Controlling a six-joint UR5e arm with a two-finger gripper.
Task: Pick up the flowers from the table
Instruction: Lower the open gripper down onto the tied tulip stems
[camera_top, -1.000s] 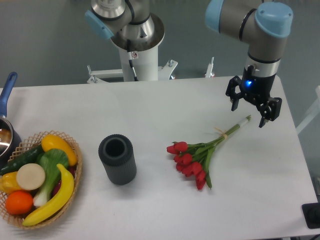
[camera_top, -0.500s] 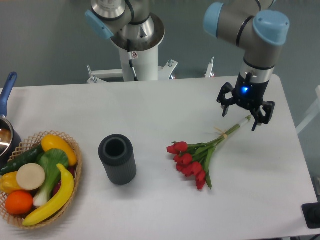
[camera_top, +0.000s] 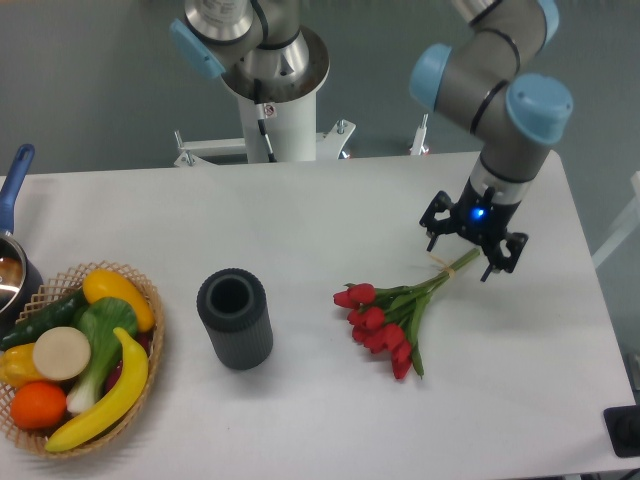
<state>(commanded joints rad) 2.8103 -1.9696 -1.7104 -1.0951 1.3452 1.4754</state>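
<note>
While the flowers (camera_top: 392, 313) lie flat, the spread fingers (camera_top: 492, 270) are still well above their stem end.

Flowers (camera_top: 392, 318): bunch of red tulips, green leaves, pale green stems tied near the end. Lying flat on the table (camera_top: 300, 220), right of centre. Heads point lower left, fanned out in a cluster; stems run diagonally up-right. Table is a flat white top with rounded corners.
</note>
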